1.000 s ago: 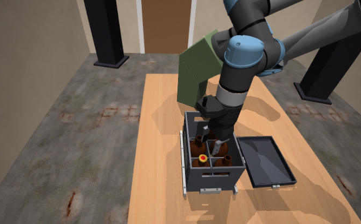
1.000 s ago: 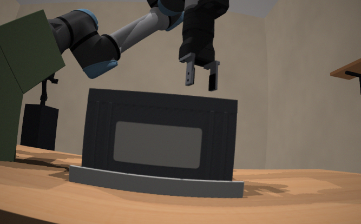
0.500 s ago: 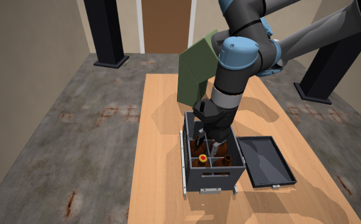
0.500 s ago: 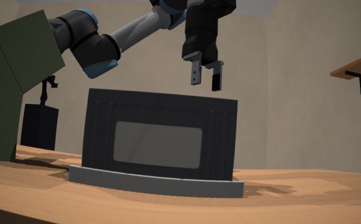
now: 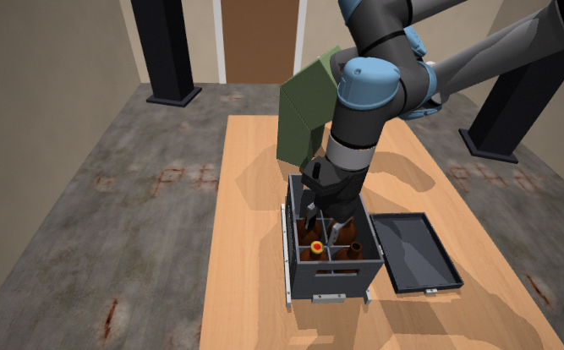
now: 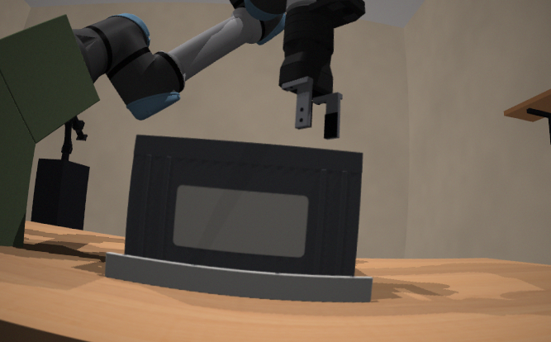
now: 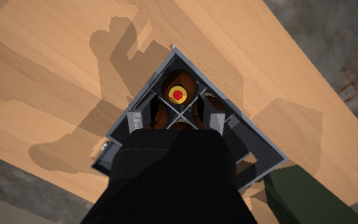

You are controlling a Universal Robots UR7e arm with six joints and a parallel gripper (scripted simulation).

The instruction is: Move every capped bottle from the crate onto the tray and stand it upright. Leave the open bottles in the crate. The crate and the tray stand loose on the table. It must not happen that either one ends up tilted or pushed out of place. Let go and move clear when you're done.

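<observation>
The dark grey crate [image 5: 340,268] [image 6: 243,169] [image 7: 141,91] stands on the wooden table [image 5: 249,278], divided into cells that hold brown bottles. One bottle with a yellow and red cap [image 5: 316,246] [image 7: 178,94] stands in the front left cell. An open bottle [image 5: 354,248] stands in the front right cell. More brown bottles [image 5: 347,233] show behind them, partly hidden by the gripper. My gripper [image 5: 323,221] [image 6: 317,123] [image 7: 177,102] is open and empty, just above the crate's rim over the middle cells, behind the capped bottle. The dark tray [image 5: 413,252] lies right of the crate, with nothing on it.
A green box [image 5: 307,112] [image 6: 13,127] [image 7: 305,195] stands on the table behind the crate. Light grey rails [image 5: 284,252] [image 6: 239,282] lie against the crate's left and front sides. A wall shelf [image 6: 544,100] is far off to the side.
</observation>
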